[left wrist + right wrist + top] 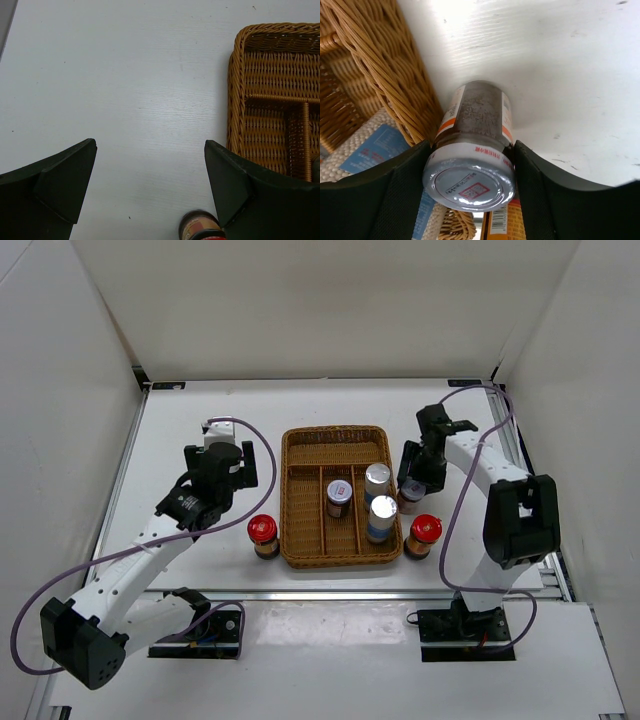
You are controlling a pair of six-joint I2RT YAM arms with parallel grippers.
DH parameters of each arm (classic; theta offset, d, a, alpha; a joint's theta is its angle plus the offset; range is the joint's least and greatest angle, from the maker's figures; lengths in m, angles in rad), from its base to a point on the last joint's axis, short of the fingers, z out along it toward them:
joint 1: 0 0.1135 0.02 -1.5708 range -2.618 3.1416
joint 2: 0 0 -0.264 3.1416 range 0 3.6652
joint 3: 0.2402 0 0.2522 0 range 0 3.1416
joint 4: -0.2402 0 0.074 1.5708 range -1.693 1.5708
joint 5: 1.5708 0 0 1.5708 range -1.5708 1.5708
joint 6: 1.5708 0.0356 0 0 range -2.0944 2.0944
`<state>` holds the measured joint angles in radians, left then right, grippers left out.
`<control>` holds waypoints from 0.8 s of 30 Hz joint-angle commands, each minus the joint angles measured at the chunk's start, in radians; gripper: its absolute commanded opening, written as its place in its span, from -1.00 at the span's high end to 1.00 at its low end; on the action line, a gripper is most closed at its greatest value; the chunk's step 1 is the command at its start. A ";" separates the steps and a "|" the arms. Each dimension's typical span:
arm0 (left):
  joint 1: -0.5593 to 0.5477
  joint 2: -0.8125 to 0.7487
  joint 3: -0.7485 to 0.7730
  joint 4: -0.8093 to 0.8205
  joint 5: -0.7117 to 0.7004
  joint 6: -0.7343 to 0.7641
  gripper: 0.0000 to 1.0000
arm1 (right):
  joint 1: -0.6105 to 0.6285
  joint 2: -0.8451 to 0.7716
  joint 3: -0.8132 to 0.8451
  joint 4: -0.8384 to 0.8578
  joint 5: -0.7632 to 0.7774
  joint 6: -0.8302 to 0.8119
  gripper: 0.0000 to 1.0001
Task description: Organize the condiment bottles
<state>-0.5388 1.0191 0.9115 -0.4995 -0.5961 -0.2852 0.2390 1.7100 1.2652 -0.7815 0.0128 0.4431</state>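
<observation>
tabletop (200,420): white, white walls around
wicker tray (335,431): centre
right compartment: far silver-capped bottle (377,478), near silver-capped bottle (382,512)
middle compartment: tray jar (339,497), brown, silver lid
left red-capped bottle (264,535): tabletop, just left of tray
right red-capped bottle (424,533): tabletop, just right of tray
left jaws: spread wide over bare tabletop
right jaws: clamped on second brown jar (475,125), just outside tray's right wall
</observation>
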 commanded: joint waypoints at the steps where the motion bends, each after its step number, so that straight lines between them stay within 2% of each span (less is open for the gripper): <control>1: -0.004 -0.017 0.000 0.015 -0.008 0.004 -1.00 | 0.029 -0.084 0.011 -0.004 0.129 0.017 0.33; 4: -0.004 -0.017 0.000 0.015 0.001 0.004 -1.00 | 0.054 -0.156 0.049 -0.061 0.217 0.026 0.55; 5: -0.004 -0.017 0.000 0.015 0.010 0.004 -1.00 | 0.054 -0.182 0.060 -0.076 0.249 0.026 0.69; 9: -0.004 -0.017 0.000 0.015 0.019 0.004 -1.00 | 0.120 -0.364 0.129 -0.134 0.366 0.005 0.92; 13: -0.013 -0.017 0.000 0.015 0.019 0.004 -1.00 | 0.206 -0.476 0.212 -0.145 0.391 -0.035 0.98; 15: -0.013 -0.017 0.000 0.015 0.009 0.004 -1.00 | 0.265 -0.503 0.253 -0.154 0.327 -0.075 1.00; 19: -0.013 -0.017 0.000 0.015 -0.001 0.004 -1.00 | 0.393 -0.503 0.273 -0.165 0.184 -0.116 1.00; 20: -0.013 -0.017 0.000 0.015 -0.001 0.004 -1.00 | 0.464 -0.503 0.283 -0.165 0.173 -0.116 1.00; 24: -0.013 -0.017 0.000 0.015 -0.001 0.004 -1.00 | 0.626 -0.465 0.283 -0.165 0.154 -0.107 1.00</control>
<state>-0.5472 1.0191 0.9115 -0.4953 -0.5877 -0.2852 0.7834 1.2274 1.5227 -0.9672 0.2192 0.3527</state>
